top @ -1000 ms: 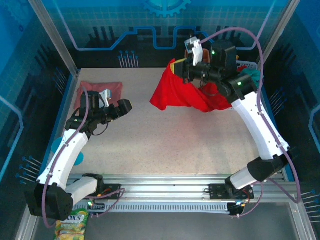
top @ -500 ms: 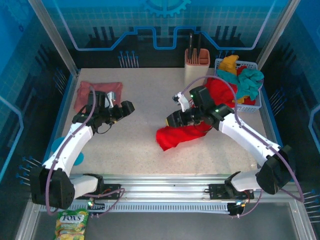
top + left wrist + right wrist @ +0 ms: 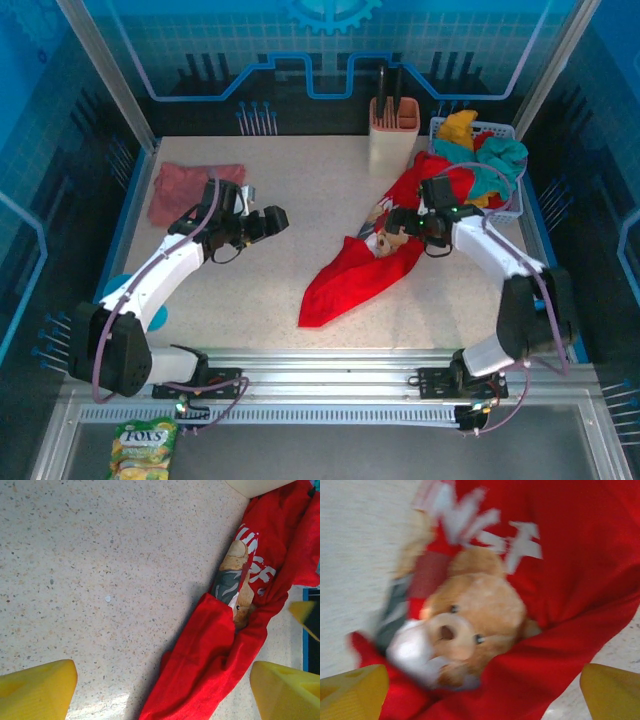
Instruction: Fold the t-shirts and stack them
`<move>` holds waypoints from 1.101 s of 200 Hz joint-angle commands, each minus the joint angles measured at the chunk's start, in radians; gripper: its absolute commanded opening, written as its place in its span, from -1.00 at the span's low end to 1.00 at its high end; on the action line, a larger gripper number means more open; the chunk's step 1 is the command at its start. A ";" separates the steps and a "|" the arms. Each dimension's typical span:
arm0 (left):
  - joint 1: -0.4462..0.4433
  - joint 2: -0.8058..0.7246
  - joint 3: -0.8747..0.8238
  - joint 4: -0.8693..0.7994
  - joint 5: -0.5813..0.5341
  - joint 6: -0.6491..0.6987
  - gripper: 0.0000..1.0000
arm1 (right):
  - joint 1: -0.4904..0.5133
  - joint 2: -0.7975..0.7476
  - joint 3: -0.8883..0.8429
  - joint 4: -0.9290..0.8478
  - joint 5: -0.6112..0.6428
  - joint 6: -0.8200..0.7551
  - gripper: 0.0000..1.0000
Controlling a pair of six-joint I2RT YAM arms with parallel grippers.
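Observation:
The bright red t-shirt (image 3: 350, 280) lies in a long diagonal strip on the table, from the basket down toward the front middle. Its bear graphic (image 3: 470, 615) and white lettering face up. My right gripper (image 3: 392, 232) hovers open just over that graphic, its yellow fingertips (image 3: 352, 692) wide apart with red cloth below. My left gripper (image 3: 278, 220) stands open over bare table left of the shirt, and the red t-shirt (image 3: 225, 645) shows ahead of it. The dusty pink t-shirt (image 3: 190, 185) lies at the back left, behind the left arm.
A beige knife holder (image 3: 393, 130) stands at the back. A white basket (image 3: 510, 205) with teal and yellow cloths sits at the back right, and the red shirt's top end touches it. A blue disc (image 3: 152, 305) lies at the left edge.
The right gripper has brought the red shirt down from the air, let go and drawn back; the shirt now lies stretched out. The left gripper has moved right toward the middle.

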 commanded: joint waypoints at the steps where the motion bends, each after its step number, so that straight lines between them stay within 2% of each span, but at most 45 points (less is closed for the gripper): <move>1: -0.006 -0.023 0.007 -0.012 -0.025 -0.003 0.81 | -0.018 0.097 -0.003 0.068 0.121 0.105 0.96; 13: -0.006 -0.041 -0.001 -0.022 -0.030 0.003 0.81 | -0.028 0.157 0.025 0.074 0.108 0.125 0.91; 41: -0.005 -0.080 -0.017 -0.045 -0.055 0.026 0.82 | -0.019 0.252 0.070 0.084 0.102 0.124 0.51; 57: -0.005 -0.095 -0.030 -0.038 -0.063 0.030 0.82 | -0.001 0.264 0.075 0.113 0.077 0.106 0.08; 70: -0.003 -0.096 -0.040 -0.024 -0.061 0.026 0.81 | 0.016 0.262 0.093 0.154 0.024 0.057 -0.68; 79: -0.001 -0.089 -0.039 -0.018 -0.054 0.024 0.80 | 0.030 0.259 0.131 0.149 -0.023 0.006 -1.00; 108: 0.040 -0.072 0.009 -0.063 -0.019 0.028 0.80 | 0.126 0.184 0.303 0.108 -0.231 -0.210 -1.00; 123: 0.087 -0.090 0.024 -0.076 0.022 0.017 0.79 | 0.190 0.163 0.444 0.038 -0.401 -0.309 -1.00; 151: 0.140 -0.145 0.048 -0.097 0.033 0.016 0.78 | 0.291 0.215 0.768 -0.168 -0.654 -0.405 -1.00; 174: 0.150 -0.170 0.066 -0.119 0.040 0.014 0.78 | 0.311 0.279 0.987 -0.304 -0.827 -0.401 -1.00; 190: 0.153 -0.189 0.070 -0.136 0.040 0.013 0.78 | 0.310 0.292 1.054 -0.401 -0.845 -0.427 -1.00; 198: 0.153 -0.201 0.069 -0.141 0.035 0.013 0.78 | 0.302 0.291 1.062 -0.446 -0.829 -0.443 -0.92; 220: 0.154 -0.226 0.053 -0.131 0.024 -0.001 0.77 | 0.239 0.319 1.071 -0.596 -0.788 -0.509 -0.87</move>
